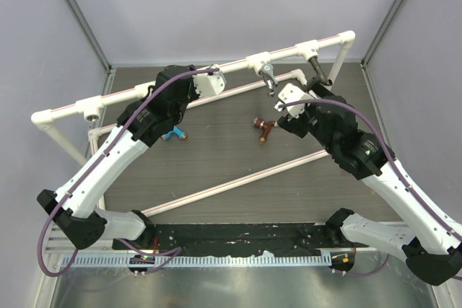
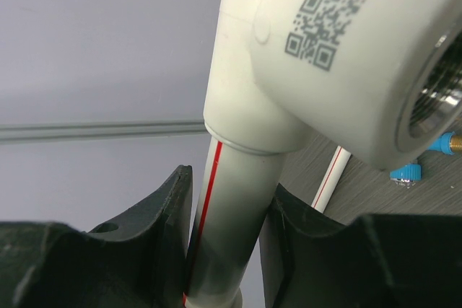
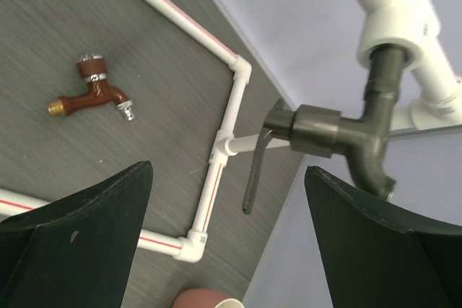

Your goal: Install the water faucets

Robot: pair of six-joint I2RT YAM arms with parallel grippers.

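Inspection, taken from the remote station.

Left hand [image 2: 225, 214]: clenched on the white pipe [image 2: 242, 171] with the red stripe, just below a tee socket [image 2: 339, 70] bearing a printed code. I see one finger on each side of the pipe, touching it.

Right hand [image 3: 227, 171]: released, jaws standing wide apart with nothing between them. It faces the dark faucet [image 3: 339, 131] without touching it.

Dark faucet: blackish-grey, seated in a white tee at the right end of the upper rail. Its lever handle [image 3: 256, 167] sticks out from a round collar on the side.

Chrome faucet [image 1: 268, 77]: shiny, hanging from a tee near the middle of the same rail.

Red-brown faucet [image 3: 97, 95]: loose on the grey table [image 1: 238, 156], lying on its side, with a brass threaded end and silver trim at knob and spout.

Blue faucet [image 1: 173, 133]: loose on the table near the left arm, well apart from the red-brown one, with a brass thread showing.
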